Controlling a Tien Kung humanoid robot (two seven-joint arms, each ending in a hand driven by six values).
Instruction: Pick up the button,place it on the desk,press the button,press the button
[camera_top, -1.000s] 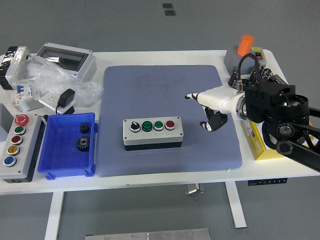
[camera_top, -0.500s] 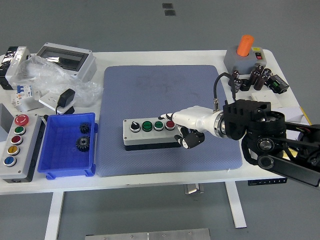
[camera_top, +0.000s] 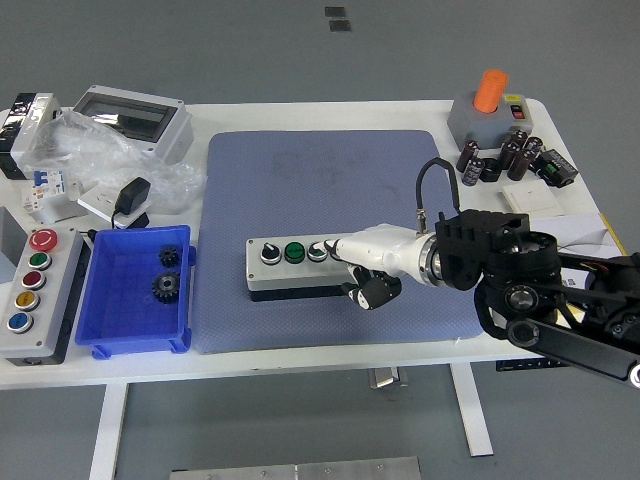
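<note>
the blue bin (camera_top: 120, 300) sits at the near left. on the blue mat (camera_top: 330, 190) lies the button box (camera_top: 290, 266); the right hand (camera_top: 362, 262) rests on its right end, one finger extended over the buttons, the others curled under, grasping nothing.

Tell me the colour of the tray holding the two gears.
Blue. The tray with the gears shows clearly in the head view.

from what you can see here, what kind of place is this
Likely an electrical or robotics workbench. A robot hand reaches a push-button control box on a blue mat, with a second button station and a bin of gears on the white table.
</note>
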